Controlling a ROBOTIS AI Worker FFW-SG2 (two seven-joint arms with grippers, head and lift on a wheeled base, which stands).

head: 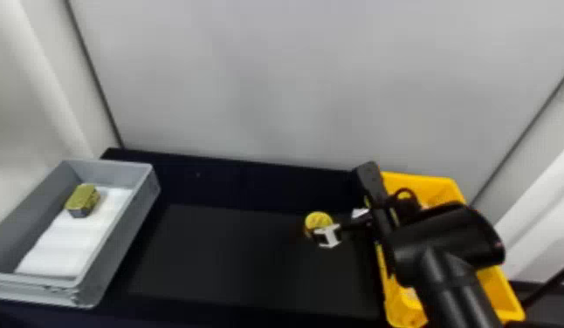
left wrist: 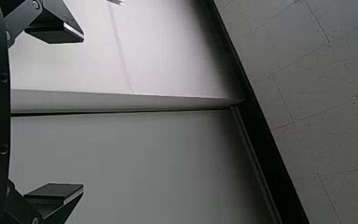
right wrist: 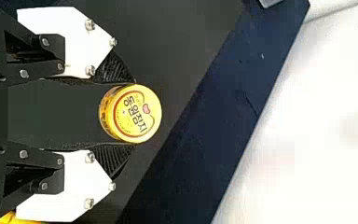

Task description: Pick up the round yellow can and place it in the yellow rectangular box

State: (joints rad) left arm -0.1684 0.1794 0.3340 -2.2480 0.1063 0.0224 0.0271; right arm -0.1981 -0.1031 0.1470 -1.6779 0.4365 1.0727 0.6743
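Inside the grey bin [head: 119, 235] lies a greenish block [head: 83, 199]; right end effector [head: 328, 227] clamps the can [head: 317, 219], left one [left wrist: 83, 112] gapes.

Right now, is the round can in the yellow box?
No, the can is between the fingers of the right gripper, left of the box.
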